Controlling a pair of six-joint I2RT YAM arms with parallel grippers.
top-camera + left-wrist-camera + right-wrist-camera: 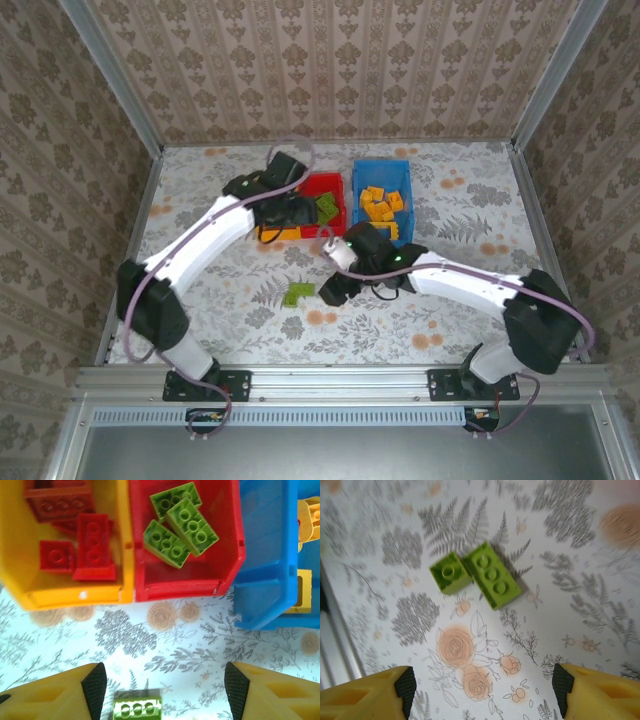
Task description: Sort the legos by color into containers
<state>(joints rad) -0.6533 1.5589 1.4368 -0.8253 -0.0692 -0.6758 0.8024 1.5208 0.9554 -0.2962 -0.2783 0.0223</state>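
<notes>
While the left gripper (165, 687) and right gripper (483, 687) gape empty, two green studded legos (491, 575) lie touching; one squat, one long.

Looked like a robotics lab test cell dressed up as a home. Was walled at 9, 12 and 3 o'clock by flat panels of damask wallpaper (340, 70), slotted into bare aluminium posts (113, 80). Had a table (470, 200) printed with ferns and roses. Carried a white left arm (200, 245) and a white right arm (470, 285), bolted with loose cables to an extruded metal rail (340, 380) at 6 o'clock. Held 3 plastic props toward 12 o'clock: a yellow container (125, 540), a red container (230, 535) and a blue container (265, 555), with legos (185, 525) inside.
</notes>
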